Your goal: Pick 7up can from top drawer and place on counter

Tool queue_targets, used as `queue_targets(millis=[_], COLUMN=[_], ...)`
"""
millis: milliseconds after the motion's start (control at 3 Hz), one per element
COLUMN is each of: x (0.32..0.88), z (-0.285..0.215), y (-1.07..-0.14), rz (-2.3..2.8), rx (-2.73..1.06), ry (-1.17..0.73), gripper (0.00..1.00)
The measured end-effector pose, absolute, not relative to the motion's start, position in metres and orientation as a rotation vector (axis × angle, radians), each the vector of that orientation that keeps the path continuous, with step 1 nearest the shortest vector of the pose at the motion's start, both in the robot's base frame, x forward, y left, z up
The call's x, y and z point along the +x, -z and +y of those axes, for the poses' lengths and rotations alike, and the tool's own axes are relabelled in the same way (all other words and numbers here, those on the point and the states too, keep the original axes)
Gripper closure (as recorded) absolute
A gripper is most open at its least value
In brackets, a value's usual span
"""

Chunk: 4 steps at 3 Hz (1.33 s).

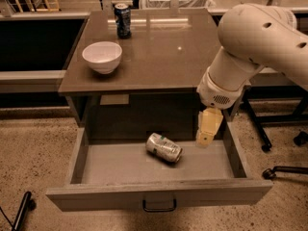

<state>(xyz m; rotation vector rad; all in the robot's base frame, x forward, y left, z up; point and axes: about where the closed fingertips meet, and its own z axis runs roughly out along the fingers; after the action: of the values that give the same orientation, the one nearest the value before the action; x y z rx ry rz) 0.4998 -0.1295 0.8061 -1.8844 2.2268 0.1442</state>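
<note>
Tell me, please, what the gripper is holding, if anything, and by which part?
Nothing: the gripper hangs over the open top drawer, right of the 7up can, not touching it.

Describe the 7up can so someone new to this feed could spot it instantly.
Find the open top drawer below the counter. The 7up can lies on its side near the middle of the drawer floor, just left of the gripper, which hangs over the drawer's right part. It is silvery with green markings, unlike the dark blue can standing upright at the counter's back.

Pale yellow claw over grey-brown drawer; silvery-green 7up can.
</note>
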Motion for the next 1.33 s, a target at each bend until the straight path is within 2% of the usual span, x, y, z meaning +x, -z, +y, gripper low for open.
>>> queue_targets(millis=[333, 667, 1333], x=[0.495, 0.489, 0.497], z=[-0.112, -0.078, -0.042], y=[-0.781, -0.749, -0.679], rz=[2.214, 2.185, 2.223], rx=[-1.886, -1.895, -1.842], ry=[-0.190, -0.184, -0.203], gripper=[0.00, 0.07, 0.38])
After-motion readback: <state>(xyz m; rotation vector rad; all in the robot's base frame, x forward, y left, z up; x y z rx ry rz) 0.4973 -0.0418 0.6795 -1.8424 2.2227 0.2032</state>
